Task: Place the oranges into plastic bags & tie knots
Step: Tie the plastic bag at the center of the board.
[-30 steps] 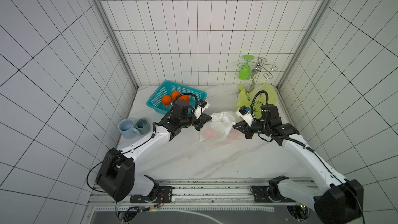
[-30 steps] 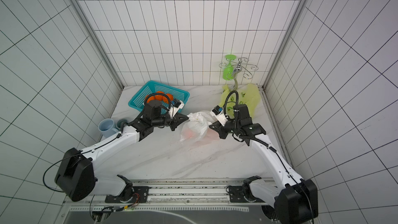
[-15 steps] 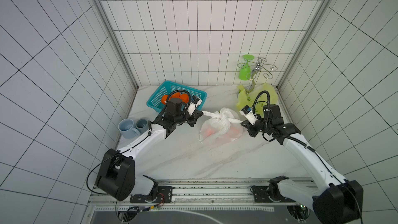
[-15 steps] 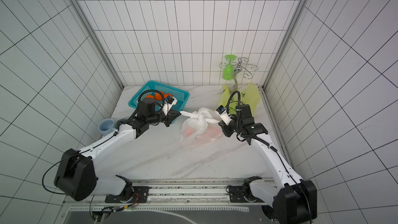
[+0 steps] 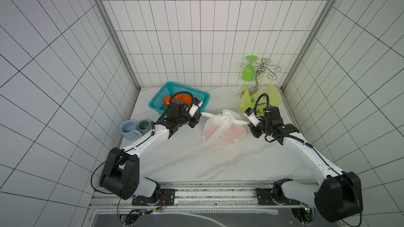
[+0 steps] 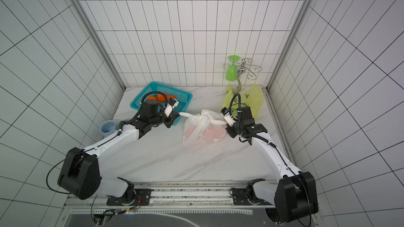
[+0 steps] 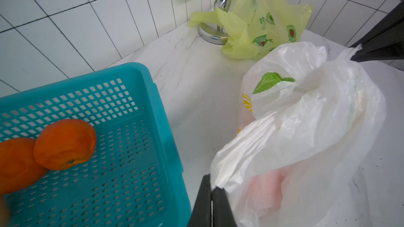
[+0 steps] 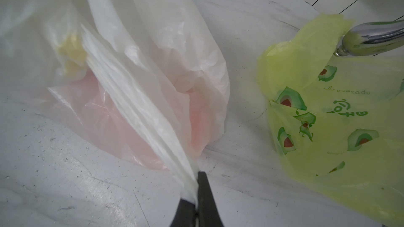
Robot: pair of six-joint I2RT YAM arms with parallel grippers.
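The white plastic bag (image 5: 223,131) lies mid-table, with oranges (image 5: 237,131) showing through it as a pink-orange blur. Its two handles cross in a knot (image 5: 226,117) on top and stretch taut to both sides. My left gripper (image 5: 197,116) (image 7: 211,188) is shut on the handle end beside the basket. My right gripper (image 5: 249,124) (image 8: 196,191) is shut on the other handle end. More oranges (image 7: 64,144) sit in the basket. The yellow-green bag (image 5: 270,97) (image 8: 341,116) lies crumpled at the back right, behind my right gripper.
A teal basket (image 5: 196,97) stands at the back left, close behind my left gripper. Two blue-grey mugs (image 5: 130,128) sit by the left wall. A chrome rack (image 5: 259,77) with a hanging green cup (image 5: 248,74) stands in the back right corner.
Both grippers have drawn apart, the left toward the basket and the right toward the right wall. The loose handles have pulled taut and the crossing has tightened into a knot.
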